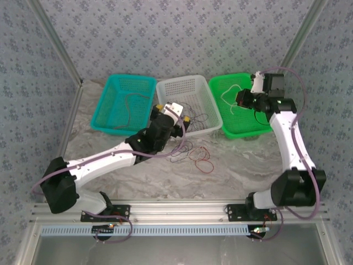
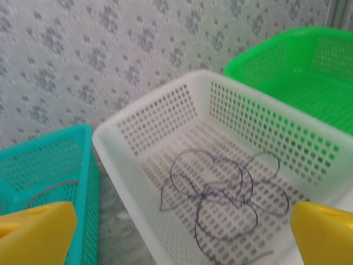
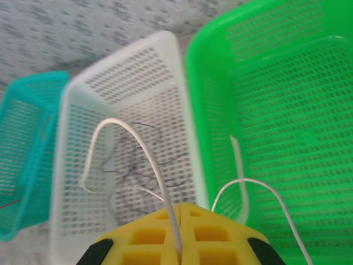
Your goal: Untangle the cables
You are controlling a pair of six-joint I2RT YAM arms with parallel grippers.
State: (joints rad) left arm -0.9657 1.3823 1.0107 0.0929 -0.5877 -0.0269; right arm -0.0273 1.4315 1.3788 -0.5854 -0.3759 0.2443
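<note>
Right now my right gripper [image 3: 179,215] is pinched closed on the white cable [image 3: 130,128] over the green basket [image 3: 265,33]; my left gripper [image 2: 182,226] gapes wide, empty, above the dark cable [image 2: 212,193] in the white basket [image 2: 160,118].

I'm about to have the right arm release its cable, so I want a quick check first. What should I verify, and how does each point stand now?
1. Right gripper shut on the white cable: ok.
2. White cable wholly above the green basket: ok; in the right wrist view one loop only seems to lie across the white basket.
3. White cable free of the dark cable in the white basket: ok.
4. Left gripper open and empty: ok.
5. Red cable on the table untangled from the dark strands beside it: cannot tell.
</note>
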